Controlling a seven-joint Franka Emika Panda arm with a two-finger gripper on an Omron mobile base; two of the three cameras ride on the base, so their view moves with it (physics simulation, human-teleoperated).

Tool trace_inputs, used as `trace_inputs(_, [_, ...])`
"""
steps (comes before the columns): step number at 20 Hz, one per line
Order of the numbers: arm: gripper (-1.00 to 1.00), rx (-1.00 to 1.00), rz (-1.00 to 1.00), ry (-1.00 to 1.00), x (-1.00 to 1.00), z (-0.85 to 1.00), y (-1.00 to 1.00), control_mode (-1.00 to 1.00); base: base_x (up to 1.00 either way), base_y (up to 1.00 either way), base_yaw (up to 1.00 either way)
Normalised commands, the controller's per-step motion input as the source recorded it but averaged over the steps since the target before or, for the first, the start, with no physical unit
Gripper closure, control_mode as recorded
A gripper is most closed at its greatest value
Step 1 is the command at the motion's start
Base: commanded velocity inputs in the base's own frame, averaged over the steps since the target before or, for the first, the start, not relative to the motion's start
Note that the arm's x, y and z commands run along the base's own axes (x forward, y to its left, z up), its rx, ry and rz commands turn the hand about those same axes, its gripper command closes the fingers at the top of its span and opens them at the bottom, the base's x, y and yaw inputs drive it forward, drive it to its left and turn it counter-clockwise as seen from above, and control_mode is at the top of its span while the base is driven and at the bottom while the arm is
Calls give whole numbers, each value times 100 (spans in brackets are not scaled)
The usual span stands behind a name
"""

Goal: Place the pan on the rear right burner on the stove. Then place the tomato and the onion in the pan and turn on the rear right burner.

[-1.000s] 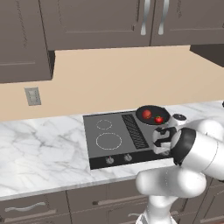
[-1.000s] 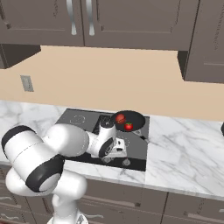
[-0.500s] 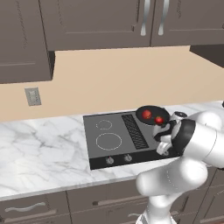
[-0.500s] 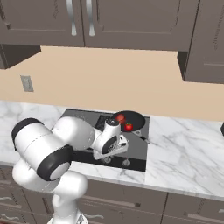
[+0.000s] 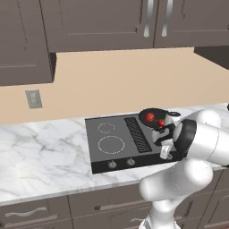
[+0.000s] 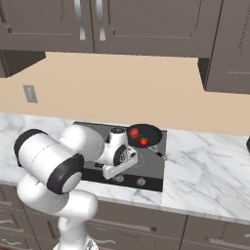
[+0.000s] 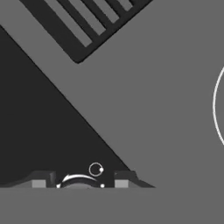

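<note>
The black pan [image 5: 152,117] [image 6: 145,134] sits at the rear right of the stove [image 5: 107,152] [image 6: 154,168] and covers the rear right burner. Inside it lie the darker red onion [image 5: 150,116] [image 6: 134,132] and the bright red, green-topped tomato [image 5: 161,122] [image 6: 143,141]. My gripper [image 5: 166,153] [image 6: 114,172] [image 7: 79,183] is low over the stove's front strip, well in front of the pan. In the hand view its fingertips [image 7: 43,180] stand on either side of a round knob [image 7: 79,178], open around it.
Three more knobs [image 5: 112,164] [image 5: 130,161] line the front strip. The black vent grille [image 5: 137,134] [image 7: 87,24] runs down the stove's middle, and a white ring arc [image 7: 216,105] lies to one side. Marble counter [image 5: 40,156] [image 6: 205,171] flanks the stove; cabinets hang above.
The elbow has swung and the hand has turned and risen a little. The pan, tomato and onion have stayed where they were.
</note>
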Motion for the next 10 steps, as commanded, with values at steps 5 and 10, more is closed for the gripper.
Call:
trace_inputs(5, [100, -19, 48, -11, -45, -50, 24, -100, 0, 0, 0])
trace_inputs(10, [100, -11, 48, -13, -57, -44, 0, -100, 0, 0, 0])
